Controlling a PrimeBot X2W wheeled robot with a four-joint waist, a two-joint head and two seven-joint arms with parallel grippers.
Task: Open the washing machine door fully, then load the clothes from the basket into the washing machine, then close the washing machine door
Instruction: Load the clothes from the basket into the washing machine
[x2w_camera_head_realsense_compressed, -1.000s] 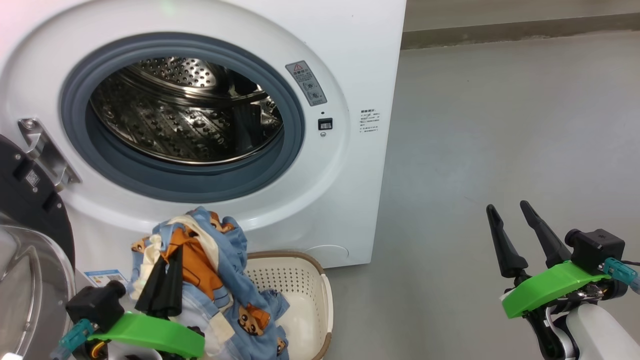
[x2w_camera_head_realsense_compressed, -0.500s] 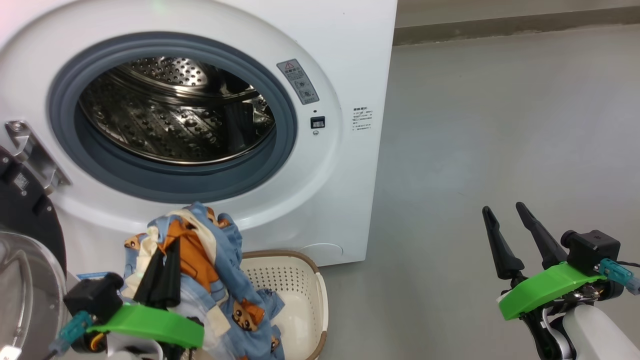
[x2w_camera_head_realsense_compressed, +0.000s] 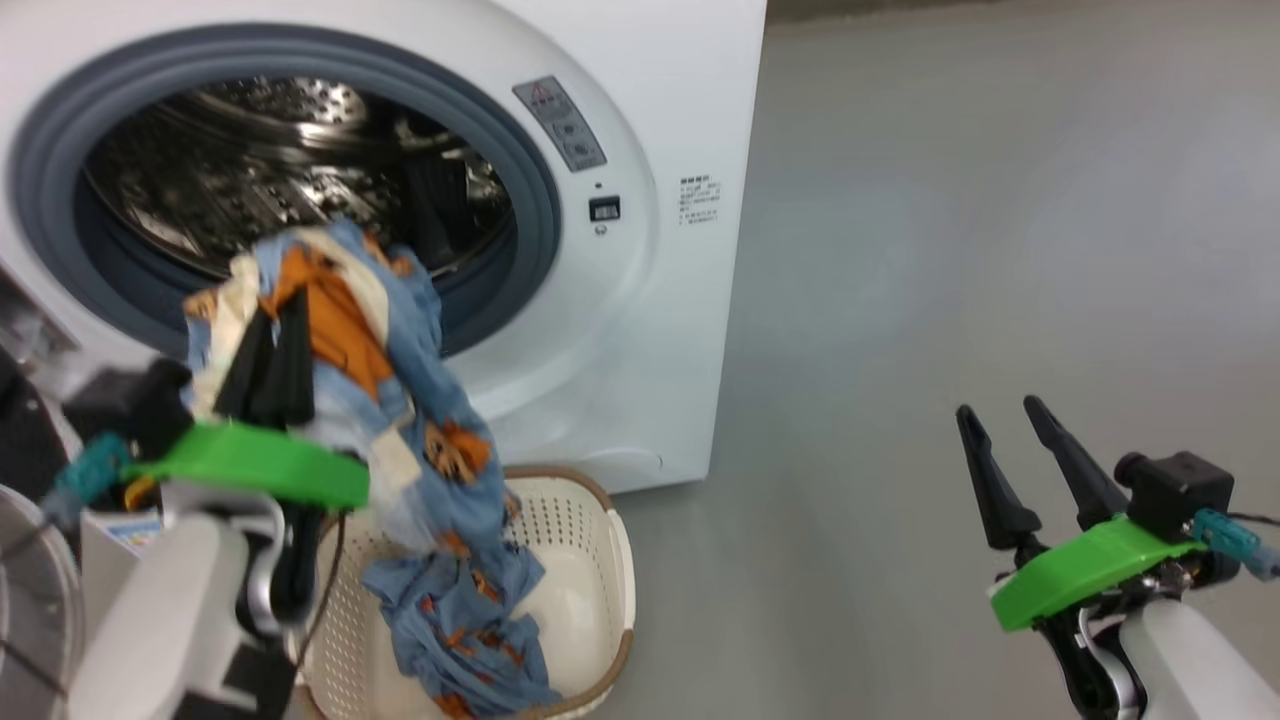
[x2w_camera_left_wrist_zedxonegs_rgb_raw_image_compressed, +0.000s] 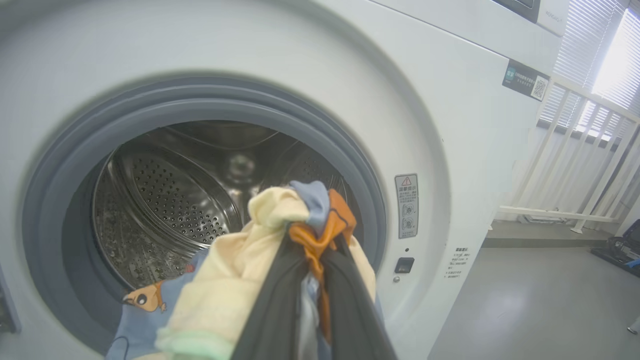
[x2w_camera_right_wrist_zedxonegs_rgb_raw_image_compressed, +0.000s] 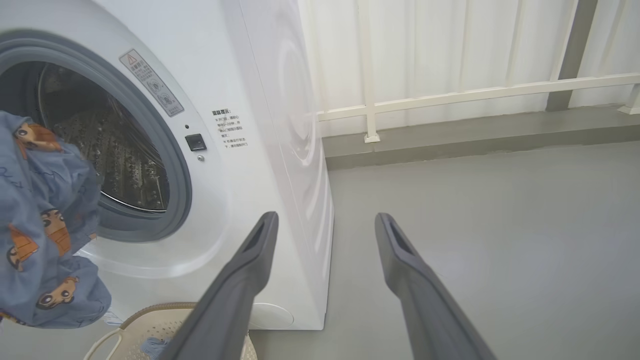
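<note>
The washing machine stands open, its steel drum bare inside the grey ring. My left gripper is shut on a bunch of the clothes, blue, cream and orange, held in front of the lower lip of the drum mouth. In the left wrist view the fingers pinch the cloth just before the opening. The blue garment's tail hangs down above the basket. The door's glass shows at the far lower left. My right gripper stands open and empty over the floor, well to the right.
Bare grey floor stretches right of the machine. A white railing and a pale wall run behind it. The basket's rim sits right against the machine's foot.
My left gripper has risen with the clothes from just above the basket to the drum mouth. The head view has shifted down and right. The right gripper stays as it was.
</note>
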